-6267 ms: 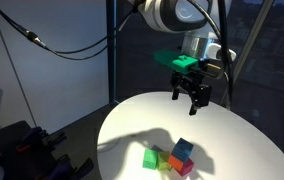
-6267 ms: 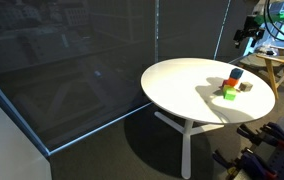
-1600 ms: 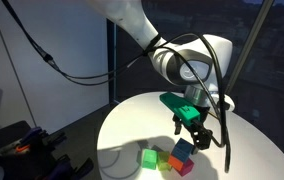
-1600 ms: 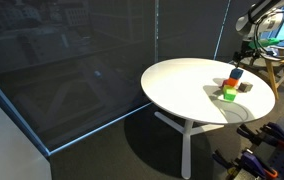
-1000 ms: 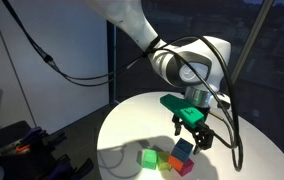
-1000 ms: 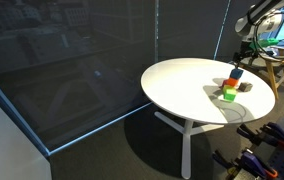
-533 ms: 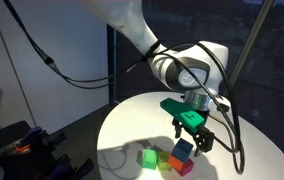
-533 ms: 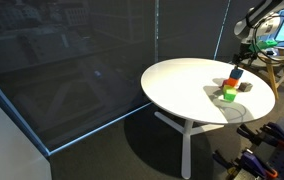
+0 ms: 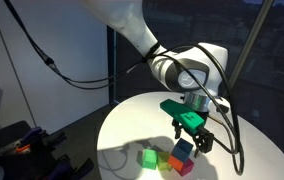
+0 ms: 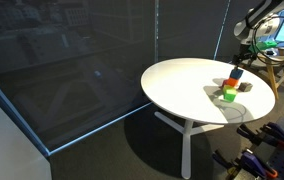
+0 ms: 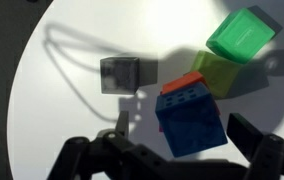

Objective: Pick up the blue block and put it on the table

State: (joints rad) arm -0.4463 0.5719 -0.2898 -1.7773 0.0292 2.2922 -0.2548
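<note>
The blue block [image 9: 184, 150] sits on top of an orange cube [image 9: 174, 162] and a red-pink cube [image 9: 188, 168] on the round white table [image 9: 122, 125]. My gripper [image 9: 193, 142] is open and hangs just above the block, with a finger on each side of it. In the wrist view the blue block [image 11: 190, 122] lies between the two dark fingers of the gripper [image 11: 187, 138], apart from both, with an orange edge [image 11: 182, 84] showing behind it. In an exterior view the block [image 10: 236, 74] tops the small stack near the table's far side [image 10: 182, 85].
A green cube [image 9: 150, 158] lies on the table beside the stack and also shows in the wrist view [image 11: 240, 35]. Dark equipment [image 9: 22, 145] stands off the table's edge. A wooden armchair [image 10: 274, 68] stands behind the table.
My gripper has come down much closer over the blue block. The cubes have not moved.
</note>
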